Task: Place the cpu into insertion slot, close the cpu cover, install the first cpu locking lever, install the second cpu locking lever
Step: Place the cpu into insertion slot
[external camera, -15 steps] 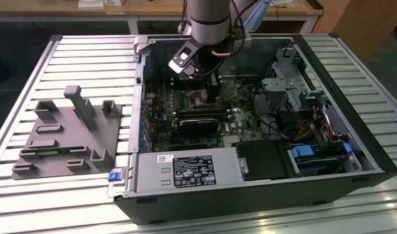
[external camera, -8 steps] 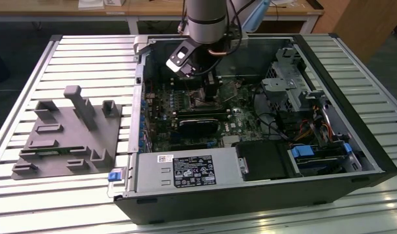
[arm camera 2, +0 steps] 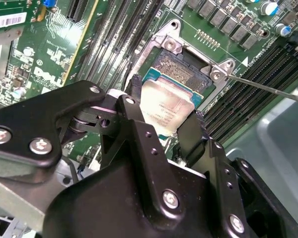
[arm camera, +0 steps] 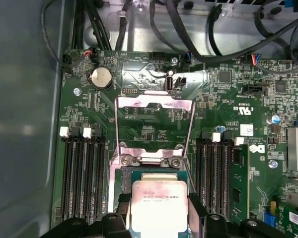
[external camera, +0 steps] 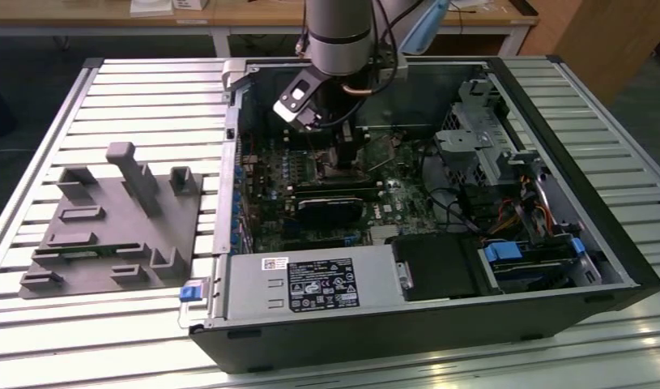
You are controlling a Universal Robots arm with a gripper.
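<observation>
In both wrist views the cpu (arm camera 2: 165, 106) (arm camera: 159, 203), a pale metal-topped square chip, sits between my gripper's (arm camera 2: 164, 113) (arm camera: 159, 210) two black fingers (arm camera 2: 134, 94), which are shut on its opposite edges. It hangs just over the insertion slot (arm camera 2: 181, 69) (arm camera: 130, 177), covering part of it, and the slot's dark pin field shows beyond the chip's edge. The cpu cover (arm camera: 154, 102), a thin silvery frame, stands swung up and open behind the slot. A thin metal lever (arm camera 2: 268, 87) sticks out past the slot's corner. In the exterior view my gripper (external camera: 338, 150) reaches down into the open computer case (external camera: 589, 243).
Long black memory slots (arm camera: 82, 173) (arm camera: 216, 173) flank the socket on both sides. Cables (arm camera: 188, 29) and the case wall run behind the board. A drive cage (external camera: 475, 138) and a power supply (external camera: 308, 284) crowd the case. A grey fixture block (external camera: 108, 227) lies on the slatted table at the exterior view's left.
</observation>
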